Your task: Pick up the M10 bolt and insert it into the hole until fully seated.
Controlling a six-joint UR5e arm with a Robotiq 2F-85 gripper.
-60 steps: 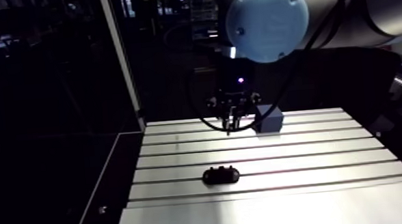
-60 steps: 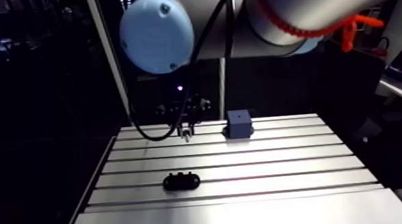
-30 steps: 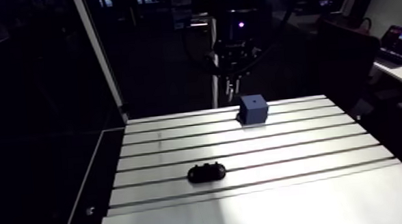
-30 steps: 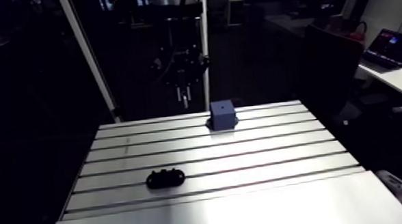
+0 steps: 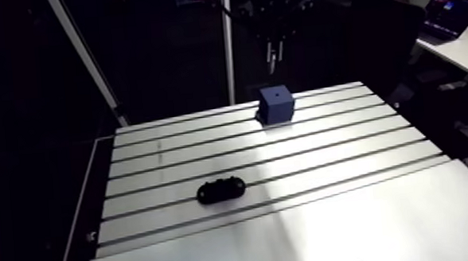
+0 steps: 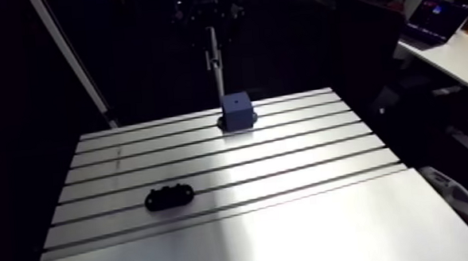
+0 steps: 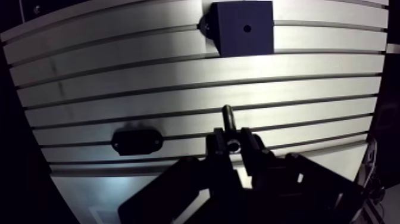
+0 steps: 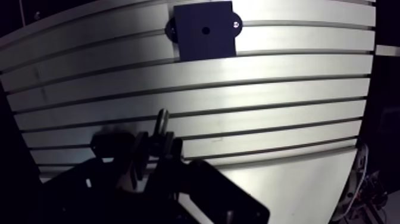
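My gripper [image 7: 233, 144] is pinching the M10 bolt [image 7: 228, 117]. The fingers clamp its upper end, and the shank sticks out past my fingertips, so its long axis runs along my own and points down toward the slotted aluminium table [image 7: 309, 77].

What matters for the insertion is the offset between the bolt's tip and the hole [image 7: 246, 27] in the top of the blue block [image 7: 229, 36]. In the wrist view the block sits ahead of me at the table's far edge, well apart from the tip, with several slots between them. A black oval holder [image 7: 137, 141] lies off to one side, near my fingers and clear of that line.

The wrist view shows the hole's mouth and my grip, but not my height. The arm view shows me hanging well above the block [image 5: 276, 103], with the bolt upright. I judge I must line up first, then descend.
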